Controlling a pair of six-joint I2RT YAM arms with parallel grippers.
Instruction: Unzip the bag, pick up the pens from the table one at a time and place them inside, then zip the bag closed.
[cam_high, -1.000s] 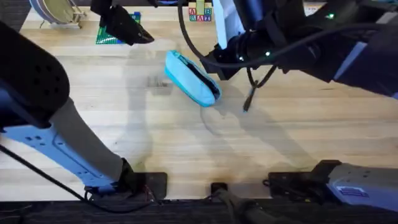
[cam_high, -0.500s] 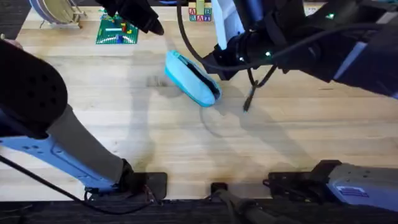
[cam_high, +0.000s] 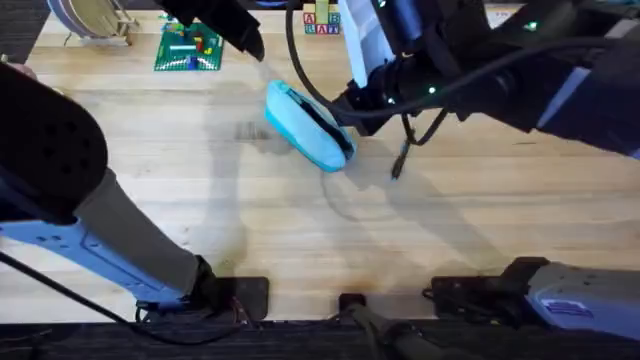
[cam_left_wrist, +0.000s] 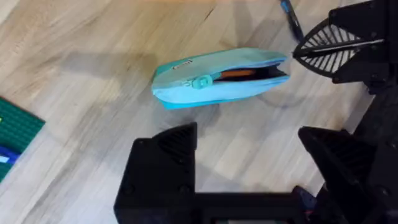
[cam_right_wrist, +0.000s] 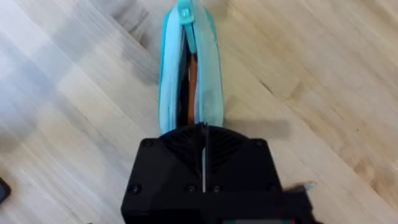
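bag (cam_high: 308, 125): one, light-blue pouch, lying on the table (cam_high: 300, 230) toward the far edge, about mid-width, long axis slanted from far-left to near-right.
zipper: open along most of its length; slider (cam_left_wrist: 200, 82) sits near the bag's far-left end.
pens inside: one orange pen (cam_left_wrist: 239, 73) visible through the open slot. A dark strip runs beside it in the right wrist view; can't tell if that is a second pen.
pens on table: one dark pen (cam_high: 400, 160), just off the bag's near-right end, not touching it, lying roughly toward the near edge.
pen count total: two confirmed (one orange in the bag, one dark on the wood).
right gripper (cam_right_wrist: 203, 138): one, fingers pressed together in the air, above and beside the bag's near-right end, not at the zip. They pinch no fabric.
left gripper (cam_left_wrist: 247, 155): one, fingers spread wide, nothing between them, up above the table near the far edge left of the bag, well apart from it.
green baseplate (cam_high: 188, 48): one, far-left part of the table, small coloured bricks on it.
letter blocks (cam_high: 321, 23): small stack at the far edge, behind the bag.
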